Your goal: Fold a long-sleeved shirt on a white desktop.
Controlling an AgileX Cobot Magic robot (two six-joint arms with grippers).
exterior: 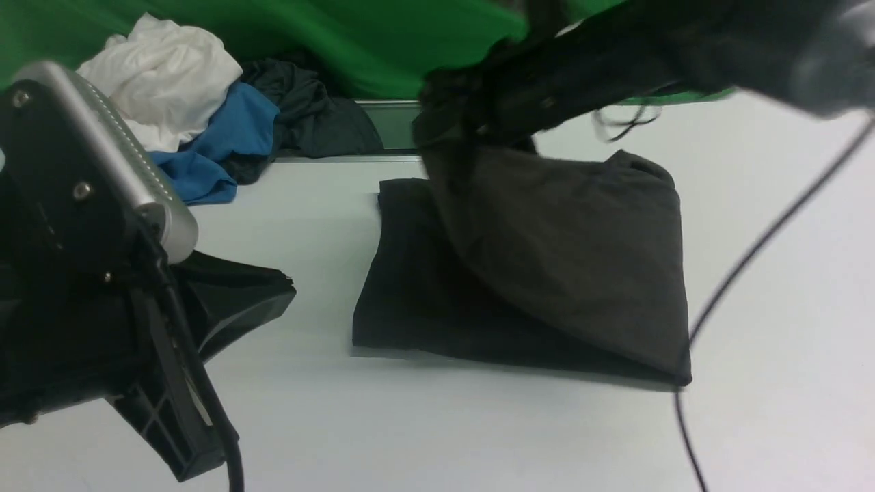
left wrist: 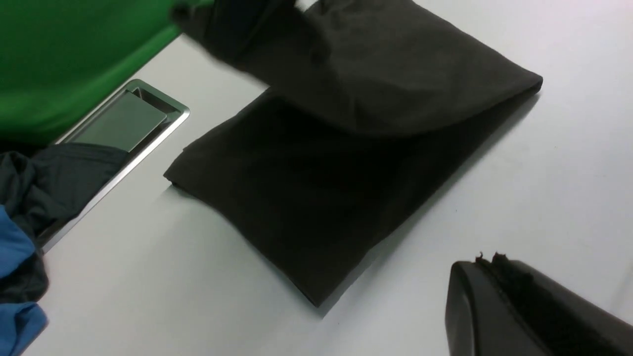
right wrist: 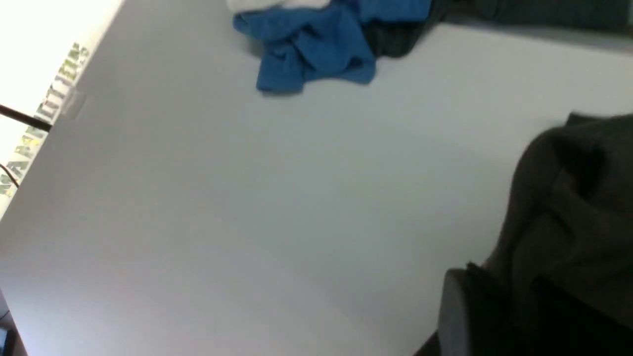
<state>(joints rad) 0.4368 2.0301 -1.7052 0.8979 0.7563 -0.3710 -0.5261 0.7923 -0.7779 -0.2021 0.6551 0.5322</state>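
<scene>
The long-sleeved shirt [exterior: 424, 287] lies folded in the middle of the white desktop [exterior: 478, 437], very dark and plain on the side that shows. One layer [exterior: 574, 246] is lifted and drapes down from my right gripper [exterior: 454, 109], which hangs above the shirt's far edge and is shut on the fabric. In the right wrist view the bunched cloth [right wrist: 568, 212] runs into that gripper [right wrist: 470, 277]. My left gripper [exterior: 284, 283] hovers left of the shirt, apart from it. Its fingers [left wrist: 487, 259] are pressed together with nothing between them.
A pile of white [exterior: 164, 68], blue [exterior: 232, 137] and dark grey [exterior: 314, 116] garments sits at the back left, beside a silver-framed panel [left wrist: 123, 118]. A green backdrop [exterior: 383, 41] closes the far side. A black cable [exterior: 752, 253] dangles from the right arm past the shirt's right edge.
</scene>
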